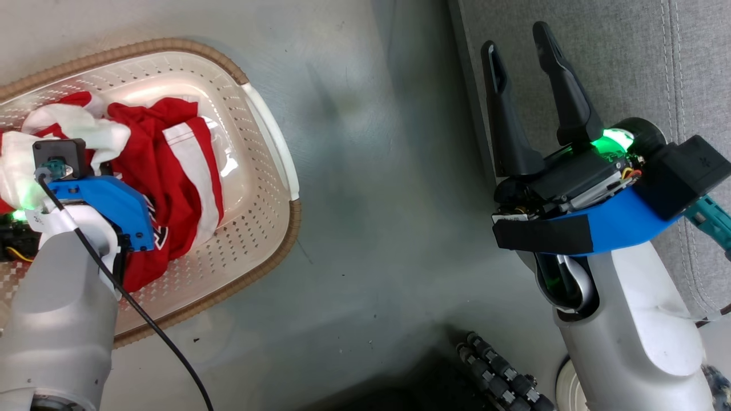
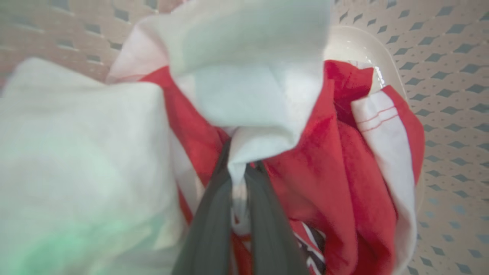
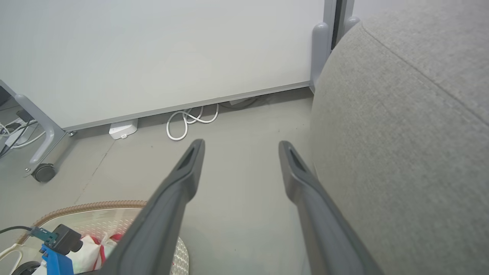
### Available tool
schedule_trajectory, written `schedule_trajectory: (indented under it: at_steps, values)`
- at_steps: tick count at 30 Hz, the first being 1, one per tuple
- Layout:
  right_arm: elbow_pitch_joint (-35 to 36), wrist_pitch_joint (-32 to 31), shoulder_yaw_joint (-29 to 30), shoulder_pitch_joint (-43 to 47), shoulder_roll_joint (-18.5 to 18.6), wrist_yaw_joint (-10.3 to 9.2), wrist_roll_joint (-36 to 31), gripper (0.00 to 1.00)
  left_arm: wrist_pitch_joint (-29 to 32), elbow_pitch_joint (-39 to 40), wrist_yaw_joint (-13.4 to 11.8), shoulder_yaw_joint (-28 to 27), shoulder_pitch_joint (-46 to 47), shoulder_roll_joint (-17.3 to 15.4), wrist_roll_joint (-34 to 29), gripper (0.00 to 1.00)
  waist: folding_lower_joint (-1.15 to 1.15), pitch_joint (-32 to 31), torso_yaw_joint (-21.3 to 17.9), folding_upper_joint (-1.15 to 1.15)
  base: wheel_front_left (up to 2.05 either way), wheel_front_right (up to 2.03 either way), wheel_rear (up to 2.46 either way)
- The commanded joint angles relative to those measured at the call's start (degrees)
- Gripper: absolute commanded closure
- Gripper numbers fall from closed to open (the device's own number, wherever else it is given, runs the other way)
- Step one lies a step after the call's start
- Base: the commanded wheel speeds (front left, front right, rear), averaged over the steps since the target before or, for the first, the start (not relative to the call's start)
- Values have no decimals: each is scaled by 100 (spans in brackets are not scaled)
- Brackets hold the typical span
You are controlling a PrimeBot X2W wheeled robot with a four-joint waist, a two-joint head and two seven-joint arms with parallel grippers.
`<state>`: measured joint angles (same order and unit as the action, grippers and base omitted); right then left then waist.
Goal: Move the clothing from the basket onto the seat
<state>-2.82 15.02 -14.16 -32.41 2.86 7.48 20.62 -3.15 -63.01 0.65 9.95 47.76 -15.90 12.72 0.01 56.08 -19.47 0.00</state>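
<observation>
The red and white clothing point(image 1: 171, 171) lies bunched in the cream perforated basket point(image 1: 268, 188) at the left of the head view. My left arm reaches down into the basket. In the left wrist view my left gripper point(image 2: 238, 168) is shut on a fold of white cloth of the clothing point(image 2: 328, 152), with red fabric around it. The grey seat point(image 1: 628, 63) fills the upper right. My right gripper point(image 1: 522, 48) stands open at the seat's edge, holding nothing; its fingers point(image 3: 183, 172) spread over the floor beside the seat point(image 3: 401, 152).
Grey floor point(image 1: 371, 200) separates basket and seat. In the right wrist view a white wall panel point(image 3: 153, 49) stands behind, with a white cable coil point(image 3: 189, 122), a small white box point(image 3: 123, 129) and a wheeled stand leg point(image 3: 42, 172). The robot's base wheels point(image 1: 497, 371) show at the bottom.
</observation>
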Motion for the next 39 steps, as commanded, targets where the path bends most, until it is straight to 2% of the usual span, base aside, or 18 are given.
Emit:
schedule_trajectory:
  at_steps: [1, 6, 10, 13, 18, 22, 24, 31, 33, 34, 39]
  values:
    - [-24, 23, 23, -68, 4, 3, -29, 0, -58, -41, 32, 21, 104, 32, 35, 100, -1, -46, 36, 0, 0, 0, 0]
    - [-96, 22, 5, -67, 5, 3, -105, 0, -152, -174, 89, 53, 103, 127, 107, 100, -1, -237, 124, 0, 0, 0, 0]
    - [-240, 22, -16, -10, 6, 3, -235, 0, -300, -307, 136, 60, -14, 303, 194, 100, -1, -623, 257, 0, 0, 0, 0]
    - [-426, 22, -3, 139, 8, 3, -371, 0, -438, -451, 212, 95, -172, 498, 242, 100, -1, -1132, 426, 0, 0, 0, 0]
    - [-830, 21, 84, 486, 11, 3, -656, 0, -657, -688, 348, 203, -480, 889, 302, 100, -1, -2328, 846, 0, 0, 0, 0]
    - [-1083, 22, 113, 823, 14, 3, -801, 0, -822, -747, 489, 471, -642, 1106, 187, 100, -1, -3243, 1193, 0, 0, 0, 0]
    - [-1145, 21, 129, 926, 14, 3, -832, 0, -857, -746, 520, 539, -670, 1150, 165, 100, -1, -3451, 1282, 0, 0, 0, 0]
    - [-1423, -21, 175, 1554, 13, 3, -885, 0, -1000, -545, 681, 1079, -820, 1298, 239, 100, -1, -4603, 1744, 0, 0, 0, 0]
    - [-1468, -57, 170, 1680, 12, 3, -855, 0, -956, -177, 691, 1432, -975, 1313, 562, 100, -1, -4877, 1819, 0, 0, 0, 0]
    - [-1473, -102, 172, 1819, 13, 3, -826, 0, -817, 328, 696, 1901, -1096, 1321, 980, 100, -1, -5086, 1883, 0, 0, 0, 0]
    - [-1455, -220, 198, 2136, 12, 3, -762, 0, -560, 1186, 681, 2738, -1023, 1294, 1717, 100, -1, -5534, 2022, 0, 0, 0, 0]
